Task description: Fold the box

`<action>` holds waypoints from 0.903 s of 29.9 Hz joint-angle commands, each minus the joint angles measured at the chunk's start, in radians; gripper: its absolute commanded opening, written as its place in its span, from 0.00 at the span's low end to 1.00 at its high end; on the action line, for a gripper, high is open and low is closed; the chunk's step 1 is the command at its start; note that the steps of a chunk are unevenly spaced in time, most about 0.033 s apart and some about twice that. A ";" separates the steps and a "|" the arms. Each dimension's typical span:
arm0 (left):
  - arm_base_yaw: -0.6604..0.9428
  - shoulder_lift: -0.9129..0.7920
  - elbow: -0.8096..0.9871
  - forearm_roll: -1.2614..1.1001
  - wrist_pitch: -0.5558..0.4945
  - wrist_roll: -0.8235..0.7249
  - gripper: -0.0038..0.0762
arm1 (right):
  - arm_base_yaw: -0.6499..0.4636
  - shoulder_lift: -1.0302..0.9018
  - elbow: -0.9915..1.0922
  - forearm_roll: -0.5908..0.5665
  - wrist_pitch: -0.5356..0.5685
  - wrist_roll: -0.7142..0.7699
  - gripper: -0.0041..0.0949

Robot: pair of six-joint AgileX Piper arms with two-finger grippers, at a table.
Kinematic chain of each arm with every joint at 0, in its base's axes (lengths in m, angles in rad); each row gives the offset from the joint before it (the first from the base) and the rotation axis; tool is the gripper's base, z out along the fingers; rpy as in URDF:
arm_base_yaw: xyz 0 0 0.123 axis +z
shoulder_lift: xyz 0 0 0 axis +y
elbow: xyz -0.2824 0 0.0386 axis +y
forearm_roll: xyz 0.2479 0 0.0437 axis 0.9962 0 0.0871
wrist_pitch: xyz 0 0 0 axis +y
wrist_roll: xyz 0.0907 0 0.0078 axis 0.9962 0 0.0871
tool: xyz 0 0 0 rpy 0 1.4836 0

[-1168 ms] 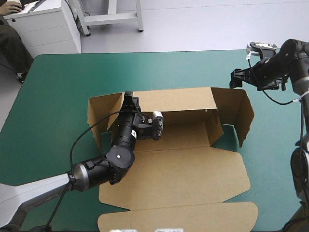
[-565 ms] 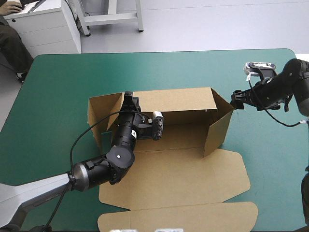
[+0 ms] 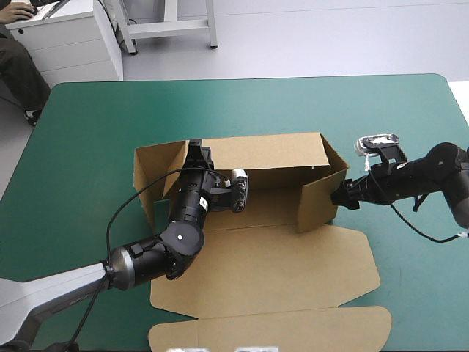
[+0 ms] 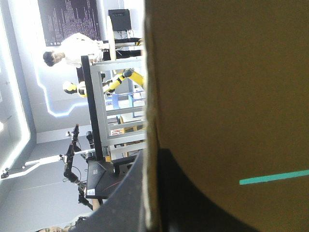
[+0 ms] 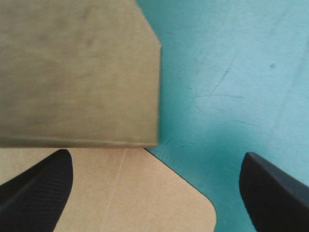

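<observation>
One brown box (image 3: 278, 257), half raised with its lid (image 3: 271, 334) flat, sits mid-frame on the teal-green cover (image 3: 95, 125) in the high view.
The board looks light and stiff, apt to spring back along its creases, so I judge an edge near a fold the best hold. The left gripper (image 3: 195, 149) pinches the back wall (image 3: 264, 150) at centre-left. The right gripper (image 3: 338, 198), fingers spread wide, is at the right end flap (image 3: 319, 199), centre-right. The half-formed tray holds nothing I can see.

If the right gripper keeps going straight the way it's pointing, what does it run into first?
Most likely the raised end wall of the box: the right gripper, jaws open, points at it from close by. Whether they already touch is unclear. Part of its span faces teal-green cover beside the wall.
</observation>
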 commanded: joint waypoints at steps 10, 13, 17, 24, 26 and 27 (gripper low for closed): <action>-0.005 -0.034 -0.024 0.045 0.011 -0.010 0.04 | -0.004 -0.040 0.033 0.198 -0.057 -0.293 0.89; -0.005 -0.034 -0.024 0.045 0.011 -0.010 0.04 | -0.004 -0.040 0.033 0.227 -0.053 -0.323 0.89; -0.005 -0.034 -0.024 0.045 0.011 -0.010 0.04 | -0.004 -0.040 0.039 0.250 -0.040 -0.323 0.89; -0.005 -0.034 -0.024 0.045 0.011 -0.010 0.04 | -0.004 -0.067 0.148 0.365 -0.125 -0.397 0.88; -0.005 -0.034 -0.024 0.045 0.013 -0.010 0.04 | -0.004 -0.089 0.179 0.405 -0.161 -0.432 0.88; -0.005 -0.034 -0.024 0.044 0.013 -0.010 0.04 | -0.004 -0.101 0.194 0.422 -0.181 -0.445 0.88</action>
